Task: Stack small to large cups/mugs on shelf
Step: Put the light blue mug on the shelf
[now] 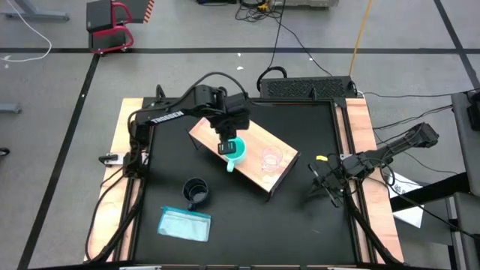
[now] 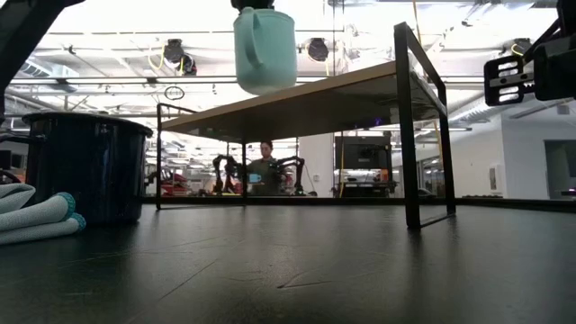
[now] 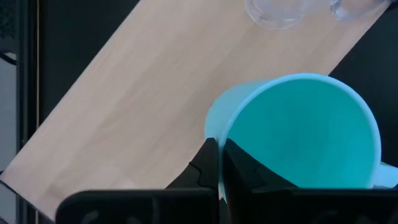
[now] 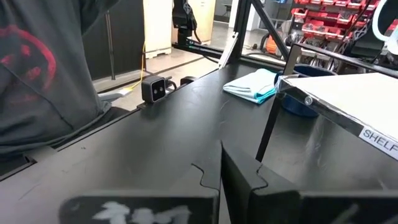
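Note:
The light-wood shelf (image 1: pixel 244 154) stands aslant at the table's middle on thin dark legs (image 2: pixel 409 135). A small clear cup (image 1: pixel 270 157) stands on the shelf's top. My left gripper (image 1: pixel 227 146) is over the shelf, shut on the turquoise mug (image 1: pixel 235 154), which shows upright with its mouth up in the low view (image 2: pixel 265 49). The dark mug (image 1: pixel 196 192) stands on the table in front of the shelf. My right gripper (image 1: pixel 326 184) waits, shut, near the table's right edge, touching nothing. My left gripper pinches the turquoise mug's rim (image 3: pixel 222 138), one finger inside the mug and one outside, coming steeply from above. The mug hangs upright below the fingers over the shelf's near-left part. Whether its bottom (image 2: pixel 267 88) touches the shelf top cannot be told.
A folded light-blue cloth (image 1: pixel 184 223) lies near the table's front left, beside the dark mug. The clear cup (image 3: pixel 273 12) stands a short way to the right of the held mug on the shelf. Cables and a black box (image 1: pixel 307 88) lie along the far edge.

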`<action>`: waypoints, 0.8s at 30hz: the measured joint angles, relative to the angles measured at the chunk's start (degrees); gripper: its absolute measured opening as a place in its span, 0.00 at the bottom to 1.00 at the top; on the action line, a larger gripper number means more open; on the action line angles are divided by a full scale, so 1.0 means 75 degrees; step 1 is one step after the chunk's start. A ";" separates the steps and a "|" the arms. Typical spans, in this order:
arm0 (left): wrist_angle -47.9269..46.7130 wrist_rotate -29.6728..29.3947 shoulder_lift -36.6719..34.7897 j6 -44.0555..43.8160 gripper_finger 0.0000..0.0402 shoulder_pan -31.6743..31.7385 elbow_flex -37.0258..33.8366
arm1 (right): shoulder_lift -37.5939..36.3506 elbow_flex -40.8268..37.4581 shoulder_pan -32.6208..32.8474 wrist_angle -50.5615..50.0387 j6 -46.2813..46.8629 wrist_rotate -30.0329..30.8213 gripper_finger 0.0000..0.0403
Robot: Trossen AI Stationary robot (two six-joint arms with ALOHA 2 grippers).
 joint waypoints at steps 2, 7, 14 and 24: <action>0.0011 0.0013 0.0070 0.0041 0.01 0.0015 0.0000 | 0.0003 0.0000 0.0000 -0.0033 0.0004 -0.0002 0.00; 0.0005 0.0063 0.0106 0.0066 0.01 0.0097 0.0000 | 0.0003 0.0000 0.0000 -0.0108 0.0033 -0.0006 0.00; 0.0002 0.0101 0.0102 0.0062 0.01 0.0164 0.0000 | 0.0003 0.0000 0.0000 -0.0187 0.0036 -0.0006 0.00; 0.0005 0.0311 0.0128 -0.0010 0.01 0.0184 0.0000 | 0.0003 0.0000 0.0000 -0.0199 0.0068 -0.0009 0.00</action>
